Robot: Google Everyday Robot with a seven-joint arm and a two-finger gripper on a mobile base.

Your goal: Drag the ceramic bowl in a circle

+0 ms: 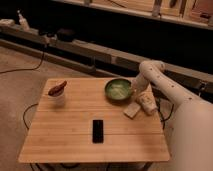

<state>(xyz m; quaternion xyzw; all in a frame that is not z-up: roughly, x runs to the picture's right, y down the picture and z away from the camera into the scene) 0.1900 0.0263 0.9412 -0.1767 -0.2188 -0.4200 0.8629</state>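
We keep our gripper (134, 93) low at the right rim of the ceramic bowl (118, 90), at the wooden table's (75, 140) far edge, so pulling drags it; its grasp we cannot tell.

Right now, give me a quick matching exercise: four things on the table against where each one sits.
Things:
1. ceramic bowl
2. black phone
3. white cup
4. gripper

Places:
A. left side of the table
B. at the bowl's right rim
C. far edge, right of centre
D. near the front, centre

Pairs: 1-C, 2-D, 3-A, 4-B
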